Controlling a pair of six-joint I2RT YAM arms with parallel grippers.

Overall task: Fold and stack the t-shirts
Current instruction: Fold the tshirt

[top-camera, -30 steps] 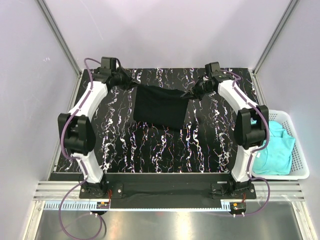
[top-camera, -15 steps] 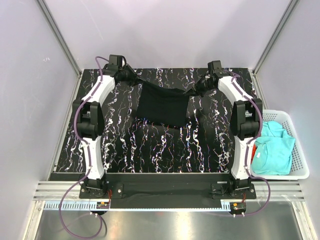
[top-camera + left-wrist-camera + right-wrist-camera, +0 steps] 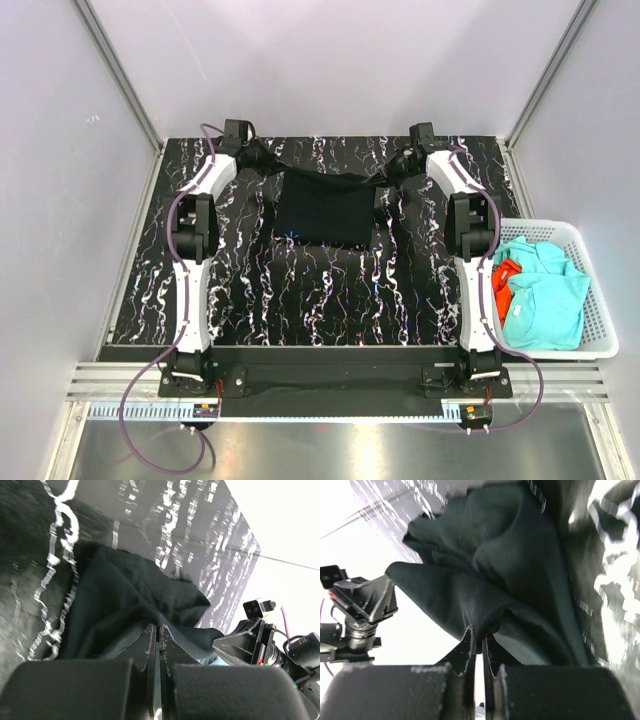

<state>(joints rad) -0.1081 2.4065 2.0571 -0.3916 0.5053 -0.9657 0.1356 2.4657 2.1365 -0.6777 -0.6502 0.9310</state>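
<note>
The black t-shirt point(image 3: 325, 207) hangs stretched between both grippers over the far middle of the marbled black mat point(image 3: 300, 290). My left gripper point(image 3: 270, 162) is shut on its left top corner; in the left wrist view the gripper point(image 3: 159, 628) pinches black cloth point(image 3: 130, 600). My right gripper point(image 3: 393, 168) is shut on the right top corner; in the right wrist view the gripper point(image 3: 479, 636) pinches a fold of black cloth point(image 3: 490, 570). Turquoise t-shirts point(image 3: 545, 300) and an orange-red one point(image 3: 503, 280) lie in the white basket point(image 3: 600, 345).
The white lattice basket stands off the mat's right edge, beside the right arm's base. Both arms reach far forward along the mat's sides. Grey walls and metal posts close the back and sides.
Both arms have drawn their elbows inward, keeping the black t-shirt in about the same place. The shirt is now pulled flatter and more square.
</note>
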